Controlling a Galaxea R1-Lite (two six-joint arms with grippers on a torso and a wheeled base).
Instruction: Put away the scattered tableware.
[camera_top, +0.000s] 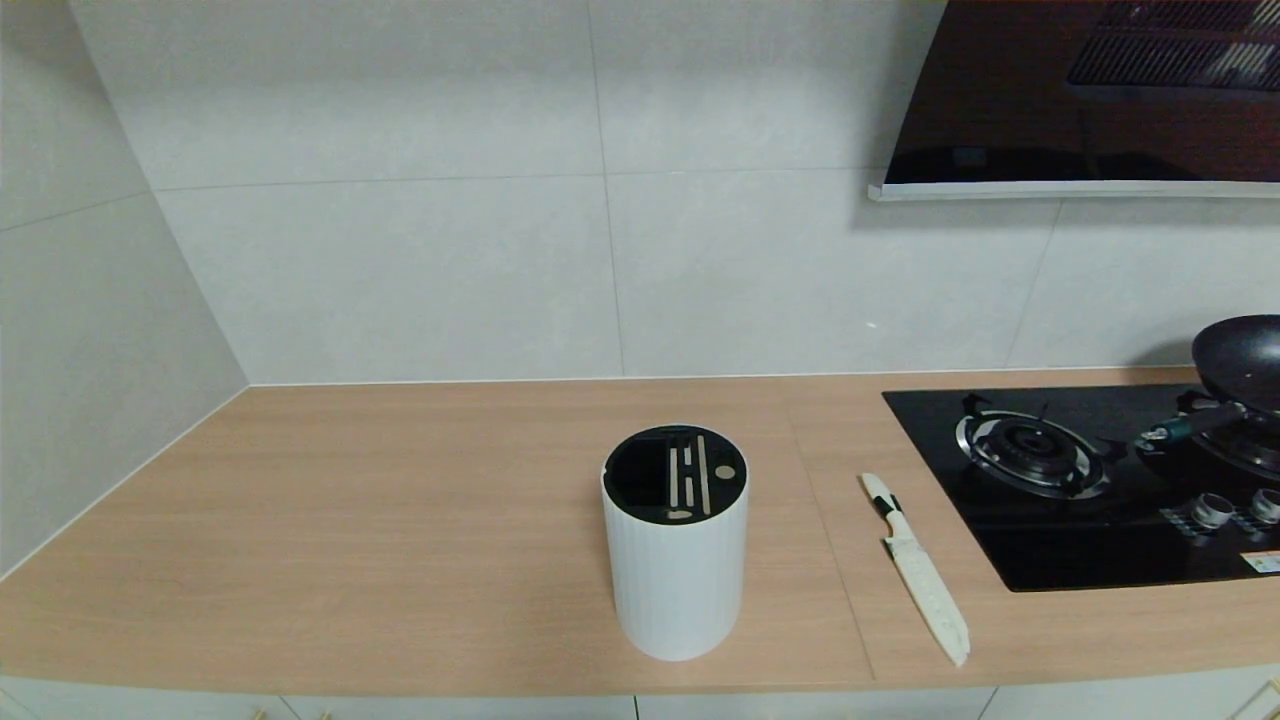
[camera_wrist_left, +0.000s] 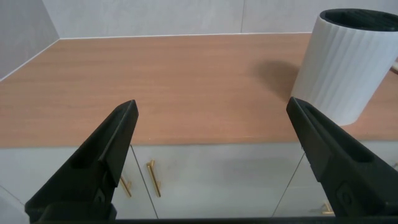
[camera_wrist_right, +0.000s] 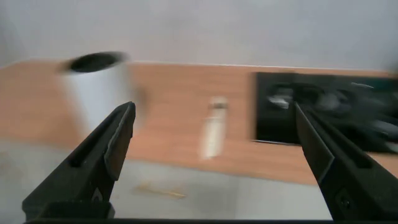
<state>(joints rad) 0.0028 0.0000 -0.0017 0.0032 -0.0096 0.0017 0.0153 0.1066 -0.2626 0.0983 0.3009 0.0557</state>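
The knife (camera_top: 915, 570) is laid flat on the worktop (camera_top: 400, 520), between the white holder (camera_top: 676, 545) and the hob (camera_top: 1080, 480). The left tool (camera_wrist_left: 211, 107) and right tool (camera_wrist_right: 214, 111) are spread wide, nothing gripped.

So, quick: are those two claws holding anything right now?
Left gripper: open, holding nothing.
Right gripper: open, holding nothing.

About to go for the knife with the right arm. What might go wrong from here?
The knife lies flat, its blade tip near the front edge of the counter: a nudge may slide it off. The holder stands free and its slots are narrow: a tilted blade may catch and tip it.
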